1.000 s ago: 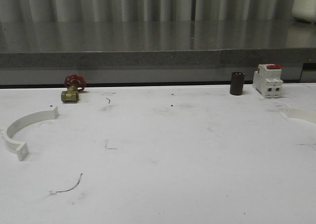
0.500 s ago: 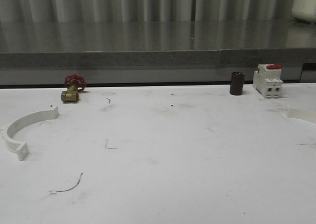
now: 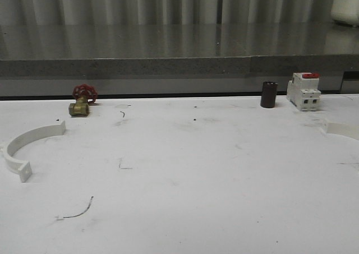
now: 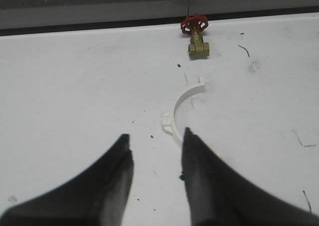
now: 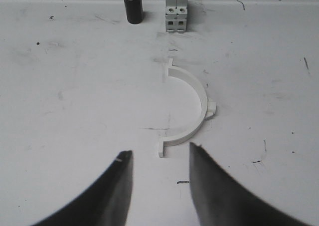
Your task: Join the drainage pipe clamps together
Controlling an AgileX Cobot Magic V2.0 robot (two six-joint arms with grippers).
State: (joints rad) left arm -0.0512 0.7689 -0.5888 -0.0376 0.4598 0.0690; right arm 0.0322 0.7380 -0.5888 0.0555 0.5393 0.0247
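Observation:
Two white half-ring drainage pipe clamps lie flat and far apart on the white table. One clamp (image 3: pixel 28 144) rests near the left edge. The other clamp (image 3: pixel 343 129) is at the right edge, partly cut off by the frame. In the left wrist view my left gripper (image 4: pixel 156 133) is open and empty, and the left clamp (image 4: pixel 182 106) lies just beyond its fingertips. In the right wrist view my right gripper (image 5: pixel 159 150) is open too, with the near end tab of the right clamp (image 5: pixel 202 99) just ahead of its tips.
A brass valve with a red handwheel (image 3: pixel 82 101) stands at the back left. A black cylinder (image 3: pixel 268 94) and a white switch with a red top (image 3: pixel 304 91) stand at the back right. A grey ledge (image 3: pixel 179 66) runs behind the table.

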